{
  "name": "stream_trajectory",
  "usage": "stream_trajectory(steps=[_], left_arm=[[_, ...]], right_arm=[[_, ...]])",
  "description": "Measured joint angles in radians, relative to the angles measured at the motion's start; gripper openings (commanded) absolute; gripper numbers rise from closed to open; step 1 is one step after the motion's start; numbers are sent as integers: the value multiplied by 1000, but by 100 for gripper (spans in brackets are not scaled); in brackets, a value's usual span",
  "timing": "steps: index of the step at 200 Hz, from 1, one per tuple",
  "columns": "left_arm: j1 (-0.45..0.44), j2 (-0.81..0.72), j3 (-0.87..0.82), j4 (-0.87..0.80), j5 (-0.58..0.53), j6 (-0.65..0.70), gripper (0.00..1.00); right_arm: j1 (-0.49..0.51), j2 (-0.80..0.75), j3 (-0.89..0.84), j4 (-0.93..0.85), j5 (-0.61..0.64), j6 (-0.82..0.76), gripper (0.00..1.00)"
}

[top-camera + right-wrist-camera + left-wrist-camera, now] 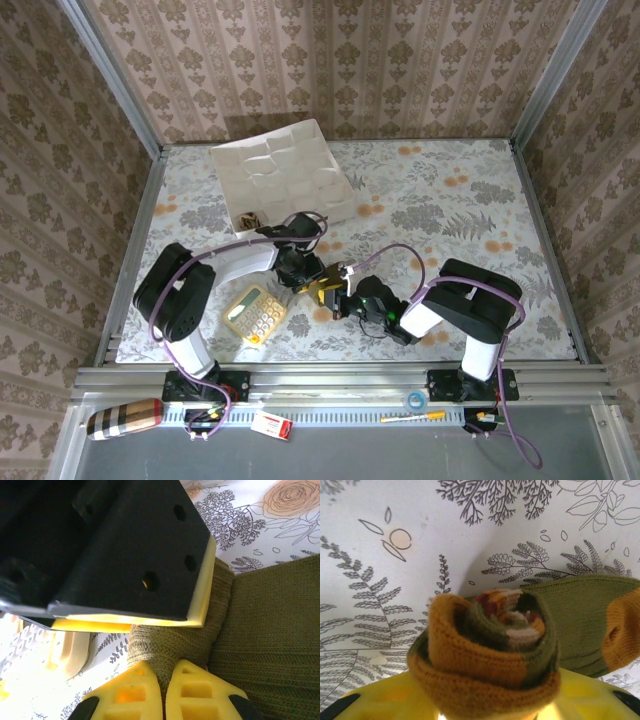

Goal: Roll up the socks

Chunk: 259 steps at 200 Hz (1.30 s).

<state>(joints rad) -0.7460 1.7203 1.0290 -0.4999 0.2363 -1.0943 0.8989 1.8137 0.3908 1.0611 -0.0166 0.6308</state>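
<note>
at mid table, my left gripper, half open, clasps the rolled end of the olive sock; my right gripper pinches tight on its fabric

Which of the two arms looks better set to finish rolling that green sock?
Left. The left gripper holds the rolled-up end of the olive sock between its fingers, so it can probably turn it onward. The right gripper is pinching the rolled part, anchoring it.

No text, brand or number was legible anywhere, and the keys of the calculator were too small to read.
</note>
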Motion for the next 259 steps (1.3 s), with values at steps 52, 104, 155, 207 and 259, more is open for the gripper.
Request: stream_trajectory(steps=[52, 104, 155, 207, 259], left_arm=[[-6, 19, 11, 3, -6, 25, 22], [-19, 106, 145, -151, -15, 40, 0], [-61, 225, 330, -362, -85, -25, 0], [-65, 297, 430, -464, -86, -86, 0], [-65, 310, 449, -484, -83, -87, 0]], right_arm=[[-12, 6, -1, 10, -19, 34, 0], [-17, -68, 8, -105, -10, -37, 27], [143, -394, 3, -526, 233, -354, 54], [300, -369, 86, -668, 449, -469, 56], [294, -193, 240, -694, 579, -528, 58]])
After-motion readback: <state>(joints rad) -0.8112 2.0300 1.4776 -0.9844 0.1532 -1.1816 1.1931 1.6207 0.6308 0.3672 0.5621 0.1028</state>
